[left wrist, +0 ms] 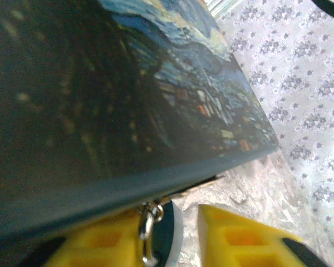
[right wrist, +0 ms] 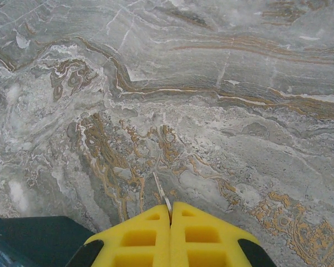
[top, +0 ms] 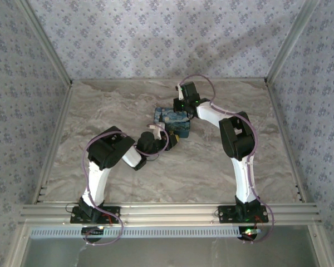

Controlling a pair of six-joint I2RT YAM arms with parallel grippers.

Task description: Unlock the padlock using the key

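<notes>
Key (right wrist: 162,194) in right end effector (right wrist: 170,207) over table (right wrist: 239,83)

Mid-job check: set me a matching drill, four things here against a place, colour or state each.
Things: 1 right tool; 2 box; 3 table; 4 silvery shackle.
States: A grey marbled; B inside the left tool, under the box edge; C shut on a thin silvery key; D blue-and-yellow painted print.
Pairs: 1-C; 2-D; 3-A; 4-B.
</notes>
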